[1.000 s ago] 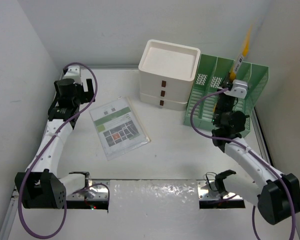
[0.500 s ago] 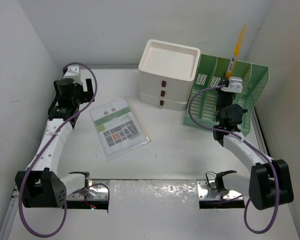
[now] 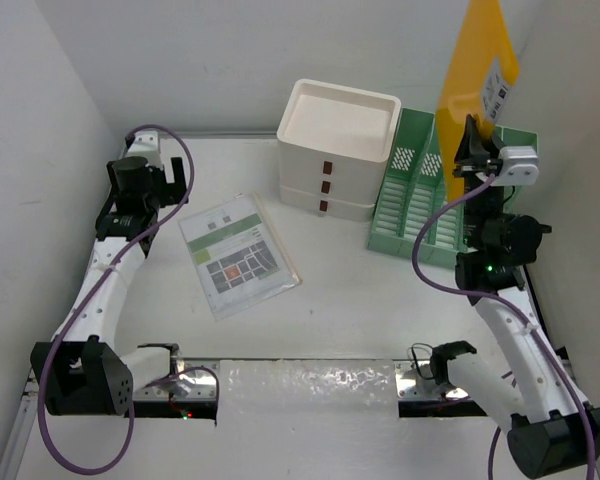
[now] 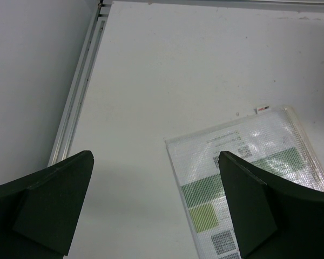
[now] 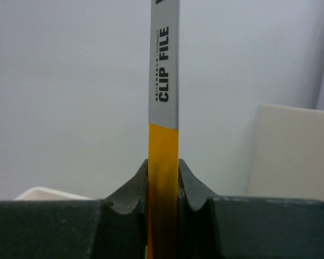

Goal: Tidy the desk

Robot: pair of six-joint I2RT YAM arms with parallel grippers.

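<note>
Overhead, my right gripper (image 3: 472, 150) clamps the yellow clip file (image 3: 475, 60) upright above the green rack (image 3: 410, 200) at the desk (image 3: 350, 290)'s far right. Left wrist: my left gripper (image 4: 155, 156) gapes wide over the desk, beside a sleeved sheet (image 4: 248, 167). Right wrist: fingers (image 5: 135, 189) pinch the file's edge.

clip file (image 3: 475, 60): glossy plastic | sleeve (image 3: 238, 255): shiny clear plastic | desk (image 3: 350, 295): matt, smooth

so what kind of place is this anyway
Probably a mock office workspace set up for robot trials: a large flat white tabletop with metal rails, a green slotted plastic file rack, a white three-drawer plastic box and a yellow plastic clip file.
</note>
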